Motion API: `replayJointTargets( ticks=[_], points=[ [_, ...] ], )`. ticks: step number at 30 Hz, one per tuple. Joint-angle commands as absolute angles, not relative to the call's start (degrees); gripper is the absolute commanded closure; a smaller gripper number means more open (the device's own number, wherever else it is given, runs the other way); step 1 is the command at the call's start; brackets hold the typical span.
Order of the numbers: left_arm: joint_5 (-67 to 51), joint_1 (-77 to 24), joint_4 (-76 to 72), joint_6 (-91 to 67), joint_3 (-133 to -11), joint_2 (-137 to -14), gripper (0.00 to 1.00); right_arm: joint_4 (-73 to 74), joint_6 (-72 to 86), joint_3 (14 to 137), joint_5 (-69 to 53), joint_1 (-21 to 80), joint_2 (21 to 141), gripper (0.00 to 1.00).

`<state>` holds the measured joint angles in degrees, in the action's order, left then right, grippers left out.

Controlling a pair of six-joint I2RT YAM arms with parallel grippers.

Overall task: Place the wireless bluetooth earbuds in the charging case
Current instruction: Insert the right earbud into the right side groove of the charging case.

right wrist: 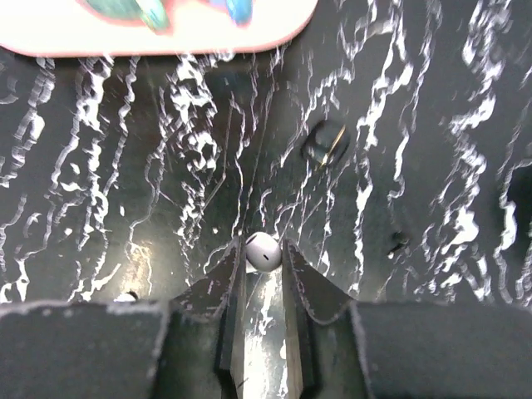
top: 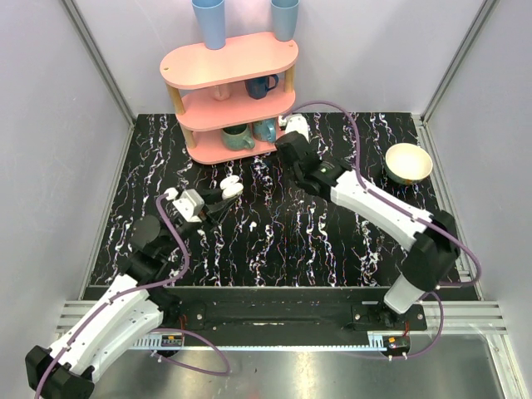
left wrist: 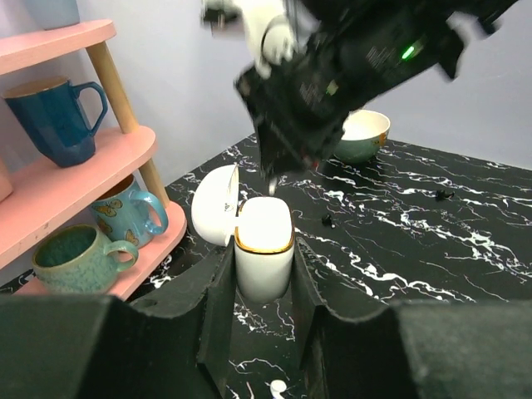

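Note:
The charging case [left wrist: 263, 249] is white with a gold rim, and its lid [left wrist: 213, 204] is hinged open to the left. My left gripper [left wrist: 263, 270] is shut on its body and holds it upright. From above, the case [top: 231, 188] shows at the tip of the left gripper [top: 218, 199]. My right gripper [right wrist: 263, 249] is shut on one white earbud [right wrist: 264, 253] above the table. It hangs just behind and above the case [left wrist: 278, 162], near the shelf [top: 288, 154]. A second earbud [left wrist: 277, 386] lies on the table under the left gripper.
A pink three-tier shelf [top: 229, 66] with mugs [left wrist: 79, 258] stands at the back left, close to both grippers. A cream bowl [top: 408, 162] sits at the back right. Small black bits [left wrist: 328, 220] lie on the black marbled table [top: 316, 241].

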<state>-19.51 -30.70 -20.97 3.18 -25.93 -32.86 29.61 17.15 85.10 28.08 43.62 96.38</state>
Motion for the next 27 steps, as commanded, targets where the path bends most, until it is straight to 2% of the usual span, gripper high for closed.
replayJointTargets(
  ticks=[1,11,20,27],
  points=[
    [-20.04,-30.76,-21.19,2.29,-30.40,-34.01,1.00,22.61,-1.55,87.54,39.19,47.89,89.92,0.93],
    [-20.65,-30.76,-19.07,0.09,-34.27,-39.19,1.00,11.34,-22.66,87.97,39.21,60.28,80.25,0.92],
    [-21.45,-30.76,-18.72,-1.93,-36.82,-41.04,1.00,10.55,-29.53,90.27,32.88,66.26,79.54,0.93],
    [-21.71,-30.76,-17.93,-2.99,-38.23,-41.57,1.00,8.97,-37.34,88.77,32.69,69.60,81.39,0.94]
  ],
)
